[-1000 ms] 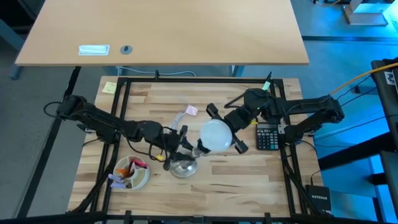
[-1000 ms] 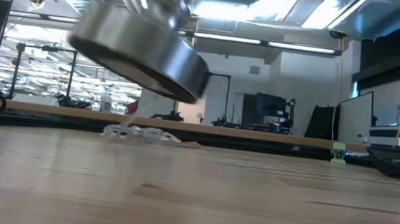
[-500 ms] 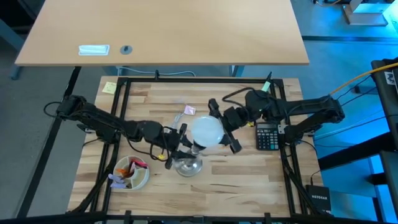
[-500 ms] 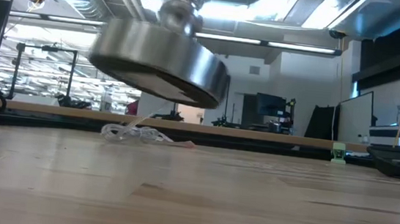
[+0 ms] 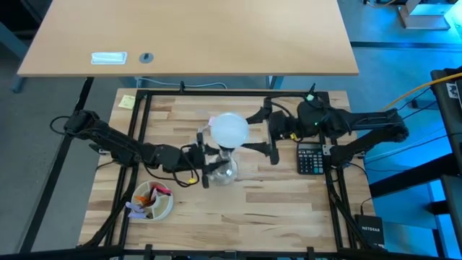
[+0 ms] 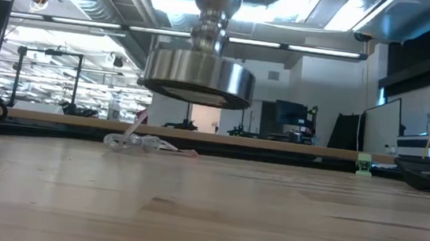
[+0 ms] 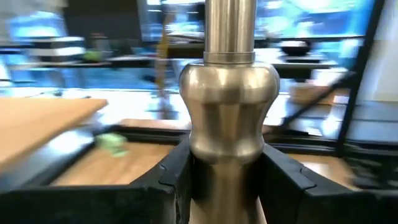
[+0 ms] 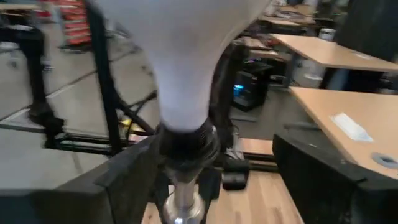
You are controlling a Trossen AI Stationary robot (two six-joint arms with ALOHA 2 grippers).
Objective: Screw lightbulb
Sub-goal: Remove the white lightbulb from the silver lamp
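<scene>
The white lightbulb stands with its narrow end in the black socket on top of the shiny silver stand. The stand is upright, and its round foot hangs above the wooden table. My left gripper is shut on the stand's stem. My right gripper is level with the bulb on the side toward the table's right edge. It is open, with a finger on either side of the bulb's neck and socket, and holds nothing. My left gripper pinches the stand's silver stem at its rounded bulge between its two fingers. The fingers come in level and lie across the stem. The stand is upright and lifted clear of the table, with the bulb on top.
A black calculator lies by the right arm. A bowl of small things sits near the front left, and a yellow note lies at the far left. A clear wrapper lies farther back. Black frame rails border the table.
My left gripper has turned at the wrist, bringing the stand and bulb from tilted to upright, still clear of the table. My right gripper has opened, let go of the bulb and moved a little toward the table's far side.
</scene>
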